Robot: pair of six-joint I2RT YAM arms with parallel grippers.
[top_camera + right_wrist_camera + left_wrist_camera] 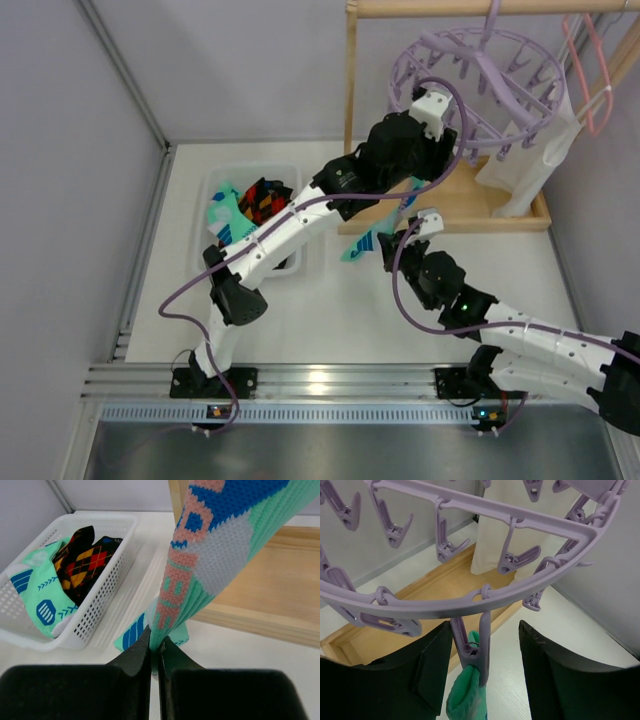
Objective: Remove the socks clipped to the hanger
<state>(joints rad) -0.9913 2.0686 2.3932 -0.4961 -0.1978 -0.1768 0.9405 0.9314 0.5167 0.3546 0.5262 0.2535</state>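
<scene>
One lavender hanger (490,70) hangs at 1 o'clock in the top view, and the step in hand is freeing the teal sock clipped to it. A white basket (255,168) at 10 o'clock already holds other socks (82,562).

The teal sock (210,550) hangs from the ring's 7 o'clock edge. Its long axis is near vertical, leaning toward 7 o'clock as seen from overhead. The pegged end points up and the free end points down toward the table; which end is the toe I cannot tell.

The right gripper (156,642) is clenched on the sock's lower stretch. The left gripper (484,635) stands released, its fingers (430,665) on either side of the peg (470,652) and apart from it.

Next, I judge, the left fingers must squeeze the peg's handles so it lets go, while the right gripper draws the sock down toward 7 o'clock.
</scene>
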